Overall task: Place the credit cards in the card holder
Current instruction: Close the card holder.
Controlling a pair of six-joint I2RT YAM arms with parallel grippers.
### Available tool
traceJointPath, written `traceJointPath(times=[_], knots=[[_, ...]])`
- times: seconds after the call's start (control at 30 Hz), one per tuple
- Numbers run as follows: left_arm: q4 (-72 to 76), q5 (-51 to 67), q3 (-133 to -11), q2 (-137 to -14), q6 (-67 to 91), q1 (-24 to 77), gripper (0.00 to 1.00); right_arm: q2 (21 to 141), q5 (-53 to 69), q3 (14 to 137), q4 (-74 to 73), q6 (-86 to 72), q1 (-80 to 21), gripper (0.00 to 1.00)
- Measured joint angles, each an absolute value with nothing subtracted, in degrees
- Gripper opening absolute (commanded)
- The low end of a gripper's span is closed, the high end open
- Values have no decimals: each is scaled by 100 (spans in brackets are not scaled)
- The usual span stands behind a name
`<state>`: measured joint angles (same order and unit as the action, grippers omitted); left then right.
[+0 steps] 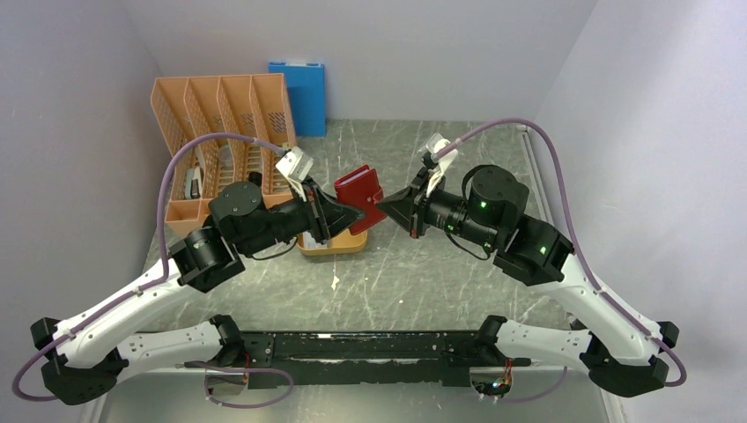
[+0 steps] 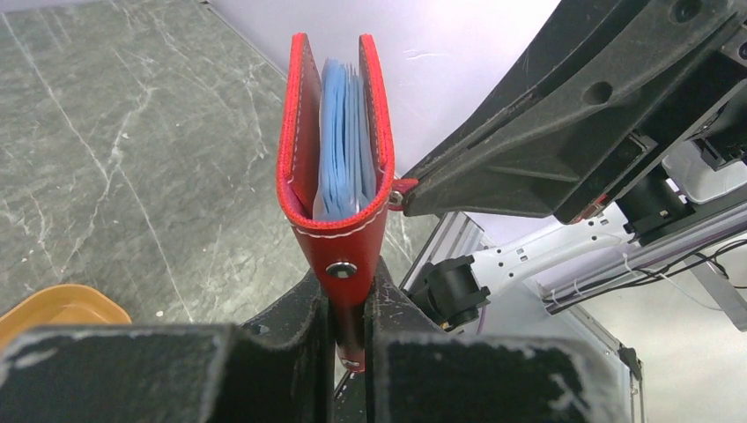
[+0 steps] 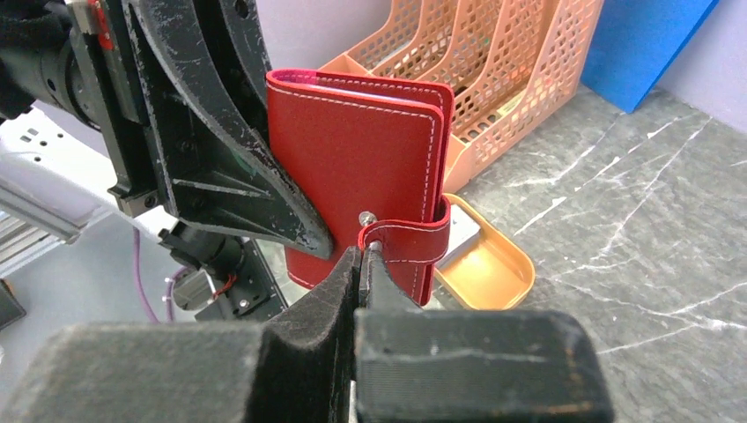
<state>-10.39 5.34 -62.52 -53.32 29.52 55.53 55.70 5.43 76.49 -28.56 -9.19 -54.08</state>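
Left wrist: left end effector [image 2: 351, 304] clamps card holder [image 2: 348, 238] (right end effector [image 3: 363, 264] pinches tab [image 3: 410, 240]).

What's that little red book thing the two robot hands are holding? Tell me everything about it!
It is the card holder, dark red and leather-looking with white stitching. It is held up in the air, covers slightly apart, showing pale blue pockets inside. A red tab with a metal snap wraps around its open edge. The left fingers pinch one side and the right fingers pinch the tab. The orange tray lies below, nearby.
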Motion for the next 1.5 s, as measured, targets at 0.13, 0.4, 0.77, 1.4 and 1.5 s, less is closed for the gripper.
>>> traceJointPath(times=[0.13,0.4,0.77,1.4,1.5], knots=[[-1037,534,-6252,-5354,2950,5553,5,5570,392,7623,-2749,-991,-5408,0],[-1039,537,-6252,-5363,2932,5553,5,5607,259,7620,-2648,-1072,-5408,0],[-1214,506,-6252,-5363,2915,5509,5,5808,427,7623,-2648,-1061,-5408,0],[-1334,491,-6252,-5454,2906,5435,5,6088,427,7784,-2906,-1022,-5395,0],[-1337,493,-6252,-5457,2906,5424,5,6145,408,7852,-2978,-1022,-5395,0]])
